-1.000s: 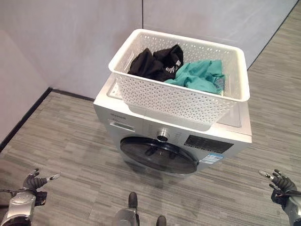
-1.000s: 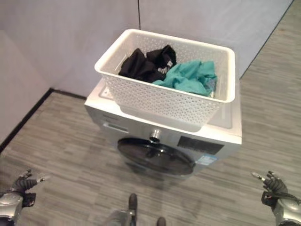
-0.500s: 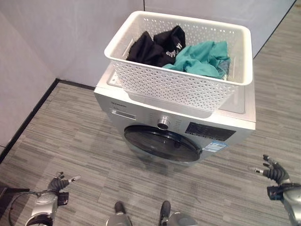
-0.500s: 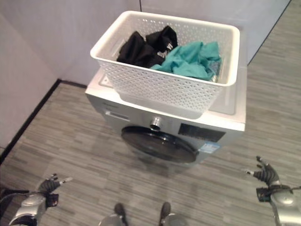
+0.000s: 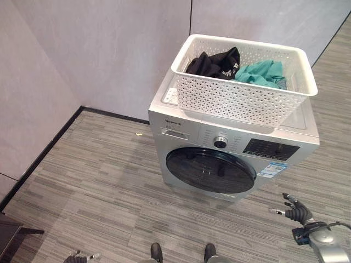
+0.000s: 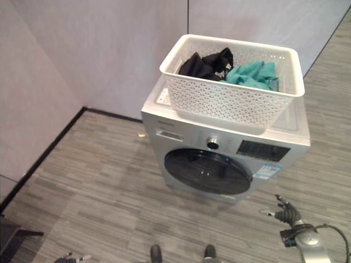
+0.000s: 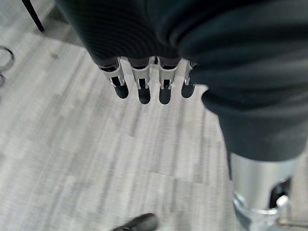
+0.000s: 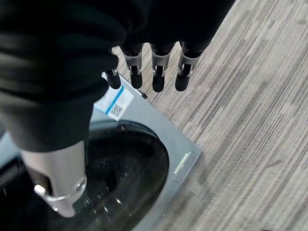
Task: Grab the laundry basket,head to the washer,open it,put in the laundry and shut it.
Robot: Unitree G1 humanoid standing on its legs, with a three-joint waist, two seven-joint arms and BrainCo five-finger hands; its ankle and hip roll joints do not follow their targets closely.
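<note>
In the left eye view the white laundry basket [image 5: 244, 82], holding dark and teal laundry [image 5: 238, 67], sits atop the washer [image 5: 233, 148] at upper right, its long axis across the machine, with the right hand [image 5: 294, 210] nearer, below at lower right. In the left wrist view the left hand [image 7: 144, 82] hangs with straight fingers [image 7: 165, 89] holding nothing above bare floor [image 7: 72, 144]. In the right wrist view the right hand's fingers are likewise straight and empty, just beyond the closed washer door [image 8: 125, 183].

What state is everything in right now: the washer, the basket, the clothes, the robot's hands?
Washer door: shut.
Laundry basket: upright on top of the washer, held by no hand.
Black garment and teal garment: crumpled inside the basket.
Right hand: open, empty, low beside the washer.
Left hand: open, empty, over the floor.
</note>
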